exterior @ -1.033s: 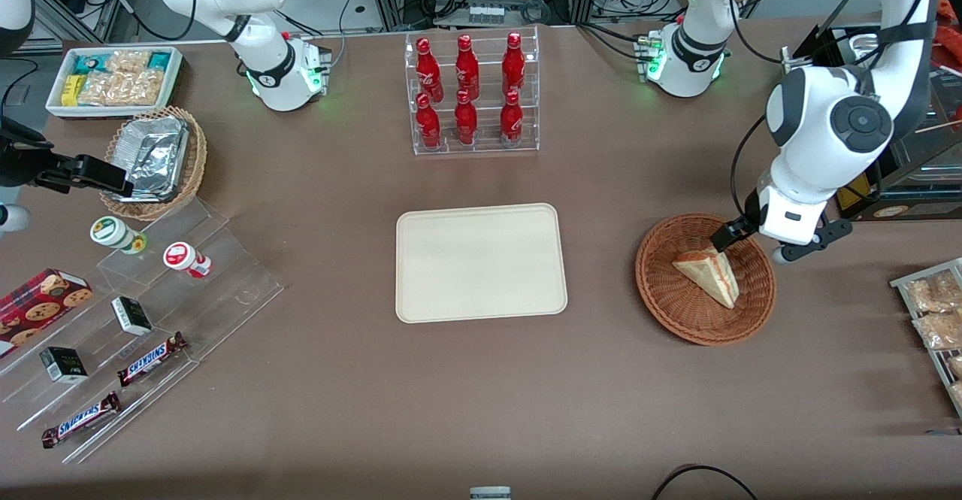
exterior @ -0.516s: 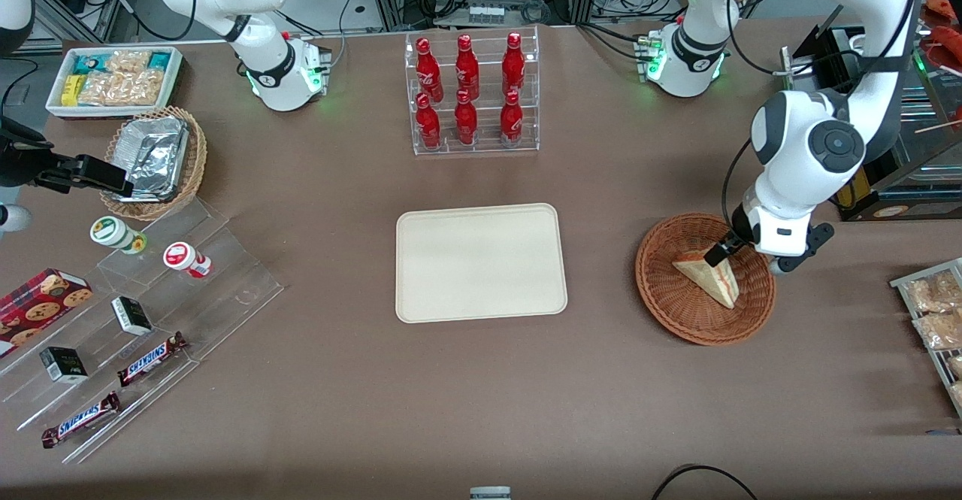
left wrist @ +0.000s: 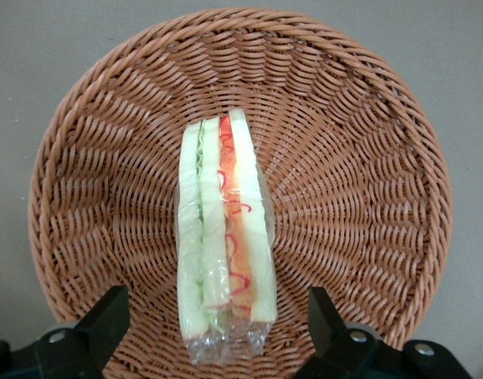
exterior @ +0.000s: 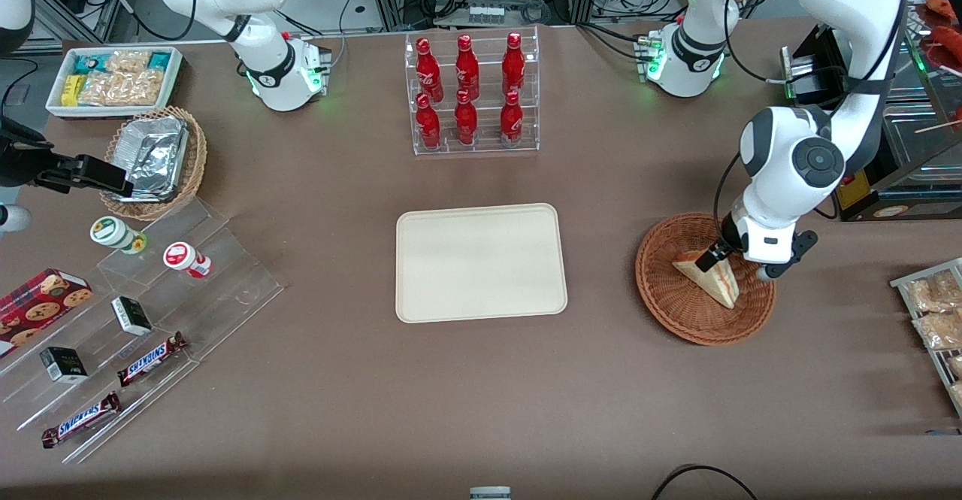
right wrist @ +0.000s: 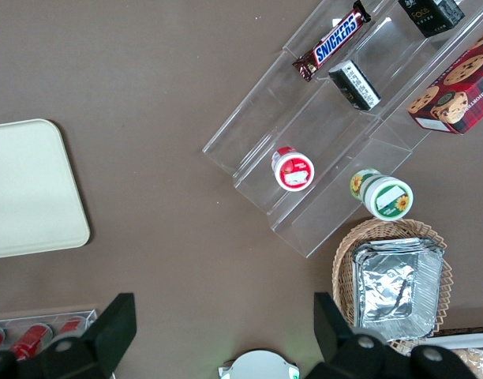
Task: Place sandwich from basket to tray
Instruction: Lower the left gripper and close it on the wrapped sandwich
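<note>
**Q:** Item 1, the hand. Where is it, and in what state?

**A:** My gripper (left wrist: 218, 328) hangs over the basket (left wrist: 360, 197), low above the sandwich (left wrist: 222, 237). Fingers (left wrist: 107, 320) spread wide, 1 on each flank of the wedge, neither touching it. Nothing held.

**Q:** Item 2, the sandwich?

**A:** In the basket, standing on edge, cut face up, red and green filling showing between the bread. It appears to be wrapped in clear film, bunched at the end nearest my fingers. In the front view it lies at the middle of the basket (exterior: 676, 308), with my gripper (exterior: 714, 258) above its upper end.

**Q:** Item 3, the tray?

**A:** The tray (exterior: 481, 263) is bare, well apart from the basket, toward the parked arm's end of the table.

**Q:** Step in hand?

**A:** The approach, I judge: aligned, not yet gripped. Next I should lower until my fingers straddle the bread, close gently since it looks soft, then lift straight up and carry it to the tray.
</note>
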You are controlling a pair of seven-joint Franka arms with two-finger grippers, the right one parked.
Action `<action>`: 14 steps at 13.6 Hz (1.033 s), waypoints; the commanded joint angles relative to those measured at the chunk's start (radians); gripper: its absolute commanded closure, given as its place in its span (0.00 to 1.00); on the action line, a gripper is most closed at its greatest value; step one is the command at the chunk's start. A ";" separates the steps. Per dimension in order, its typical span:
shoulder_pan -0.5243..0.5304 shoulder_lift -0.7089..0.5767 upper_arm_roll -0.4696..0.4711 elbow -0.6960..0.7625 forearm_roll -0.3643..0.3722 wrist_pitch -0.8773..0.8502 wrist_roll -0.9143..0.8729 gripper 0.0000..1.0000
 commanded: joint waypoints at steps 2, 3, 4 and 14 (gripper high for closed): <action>0.000 0.028 0.003 -0.010 0.007 0.044 -0.022 0.01; 0.000 0.032 0.003 -0.009 0.007 0.049 -0.022 0.04; 0.001 0.032 0.003 -0.009 0.007 0.049 -0.022 0.09; -0.005 0.005 0.003 0.063 0.023 -0.039 -0.057 1.00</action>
